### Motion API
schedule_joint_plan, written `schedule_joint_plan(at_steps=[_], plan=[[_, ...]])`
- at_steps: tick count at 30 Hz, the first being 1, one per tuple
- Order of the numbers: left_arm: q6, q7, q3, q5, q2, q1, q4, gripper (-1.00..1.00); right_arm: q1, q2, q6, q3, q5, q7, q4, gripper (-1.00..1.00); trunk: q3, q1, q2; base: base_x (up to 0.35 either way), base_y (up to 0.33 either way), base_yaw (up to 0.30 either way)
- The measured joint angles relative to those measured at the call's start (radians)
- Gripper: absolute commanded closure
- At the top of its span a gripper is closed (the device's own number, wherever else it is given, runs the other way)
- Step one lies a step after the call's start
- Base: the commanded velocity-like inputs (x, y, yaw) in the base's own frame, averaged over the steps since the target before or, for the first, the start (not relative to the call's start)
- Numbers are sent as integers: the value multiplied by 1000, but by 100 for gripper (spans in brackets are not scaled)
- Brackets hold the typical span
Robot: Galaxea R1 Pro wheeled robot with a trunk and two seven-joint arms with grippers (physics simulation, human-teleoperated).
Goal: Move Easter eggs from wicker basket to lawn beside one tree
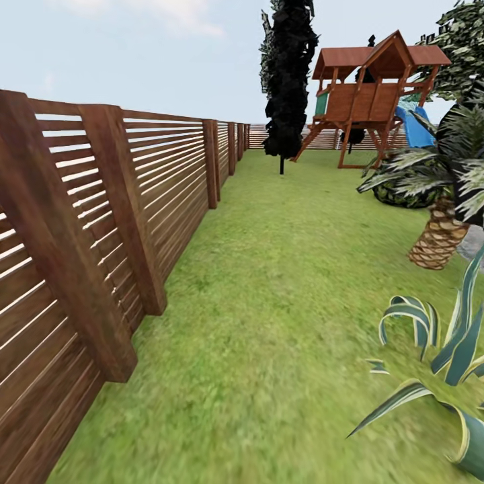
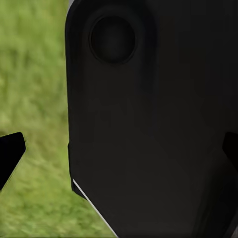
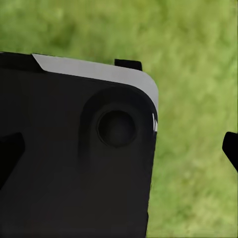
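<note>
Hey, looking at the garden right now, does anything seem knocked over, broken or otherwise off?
Nothing stands out. The fence runs intact along the lawn, the playset stands upright at the far end, and the plants at the right look undisturbed. Both wrist views show grass behind dark robot parts.

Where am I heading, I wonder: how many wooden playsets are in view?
1. The red-brown wooden playset with a blue slide stands at the far end of the green lawn, right of the tall dark tree. More may be hidden.
</note>
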Motion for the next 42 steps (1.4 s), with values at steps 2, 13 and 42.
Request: schedule_joint_plan(at_steps=[2,13,42], plan=[[0,0,0,0,0,0,0,-100,0,0,0,0,0,0,0,-100,0,0,0,327,177,185],[0,0,0,0,0,0,0,-100,0,0,0,0,0,0,0,-100,0,0,0,327,174,25],[0,0,0,0,0,0,0,-100,0,-1,1,-1,-2,0,0,-100,0,0,0,327,95,-129]])
